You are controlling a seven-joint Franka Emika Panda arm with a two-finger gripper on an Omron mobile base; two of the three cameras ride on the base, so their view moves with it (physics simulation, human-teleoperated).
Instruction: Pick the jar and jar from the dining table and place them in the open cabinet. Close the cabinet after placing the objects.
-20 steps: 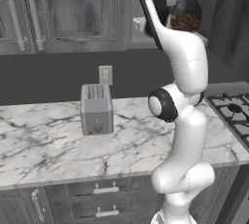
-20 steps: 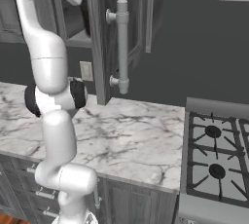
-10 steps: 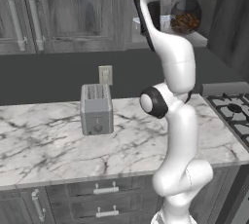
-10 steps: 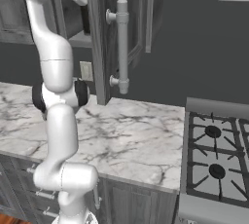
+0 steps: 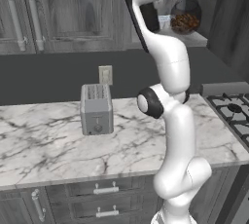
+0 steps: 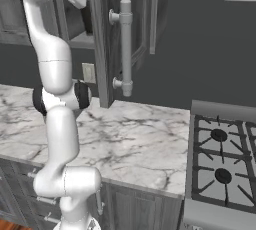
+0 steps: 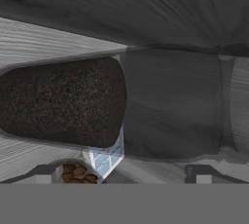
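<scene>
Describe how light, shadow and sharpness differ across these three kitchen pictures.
Left base view: even flat light, crisp marble counter, no clear shadow beside the toaster. Right base view: the open cabinet door stands dark against the wall, its handle pale. Hand view: dim and soft, the tall jar a grainy dark mass, the round jar clipped low.

squat jar (image 5: 185,17) inside the open cabinet (image 5: 221,9), toaster (image 5: 96,109) on the counter (image 5: 44,145) below, stove (image 6: 223,166) to the right
</scene>
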